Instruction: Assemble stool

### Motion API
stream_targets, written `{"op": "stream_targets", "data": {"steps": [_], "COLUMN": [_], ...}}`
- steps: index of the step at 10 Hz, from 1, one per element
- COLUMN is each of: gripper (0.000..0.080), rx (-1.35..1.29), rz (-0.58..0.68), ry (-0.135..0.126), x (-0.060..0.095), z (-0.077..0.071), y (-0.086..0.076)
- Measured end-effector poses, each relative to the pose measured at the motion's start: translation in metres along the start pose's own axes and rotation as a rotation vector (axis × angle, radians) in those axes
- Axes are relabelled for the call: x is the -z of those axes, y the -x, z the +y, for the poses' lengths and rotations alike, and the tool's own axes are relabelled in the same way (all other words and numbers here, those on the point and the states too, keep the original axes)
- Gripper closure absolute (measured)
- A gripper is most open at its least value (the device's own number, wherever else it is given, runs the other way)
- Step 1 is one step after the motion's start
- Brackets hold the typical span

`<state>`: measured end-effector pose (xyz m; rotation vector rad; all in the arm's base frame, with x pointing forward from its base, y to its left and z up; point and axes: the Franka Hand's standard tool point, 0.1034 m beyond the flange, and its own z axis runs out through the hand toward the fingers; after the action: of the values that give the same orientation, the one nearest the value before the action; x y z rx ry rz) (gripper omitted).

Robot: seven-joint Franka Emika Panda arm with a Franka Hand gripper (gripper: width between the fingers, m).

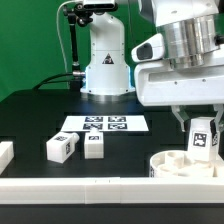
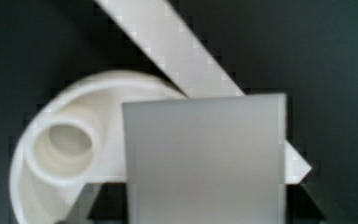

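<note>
The table [image 1: 30, 115] is black and matte. Behind it hangs a green wall [image 1: 30, 40], and the arm's white base [image 1: 105, 62] stands at the far side. The gripper [image 1: 203, 122] is closed on one stool leg [image 1: 203, 138]. It holds the leg upright, tag facing outward, over the round seat [image 1: 170, 162] at the exterior view's right (whether the leg touches the seat, I cannot tell). One loose leg [image 1: 62, 147] and a second loose leg [image 1: 93, 145] lie on the table just in front of the marker board [image 1: 105, 125]. A long white rail [image 1: 70, 187] runs along the near edge. In the wrist view the held leg fills the middle, with the seat behind it.
</note>
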<state>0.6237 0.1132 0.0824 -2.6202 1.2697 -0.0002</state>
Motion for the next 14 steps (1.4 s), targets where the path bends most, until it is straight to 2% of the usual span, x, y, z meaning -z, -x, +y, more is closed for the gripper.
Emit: {"op": "stream_targets", "data": {"steps": [3, 5, 10, 12, 14], "gripper": [0.0459, 0.0459, 0.0459, 0.0459, 0.0451], "rx": [-0.267, -0.446, -0.786, -0.917, -0.922], "rz": [-0.031, -0.061, -0.122, -0.155, -0.154], "ry": [-0.026, -0.054, -0.091, -0.068, -0.069], "x": [-0.0006, -0.0003, -0.0051, -0.0034, -0.0042], "z": [-0.0004, -0.0006, 0.0025, 0.0019, 0.0021], "y": [0.0007, -0.0017, -0.0049, -0.0049, -0.0042]}}
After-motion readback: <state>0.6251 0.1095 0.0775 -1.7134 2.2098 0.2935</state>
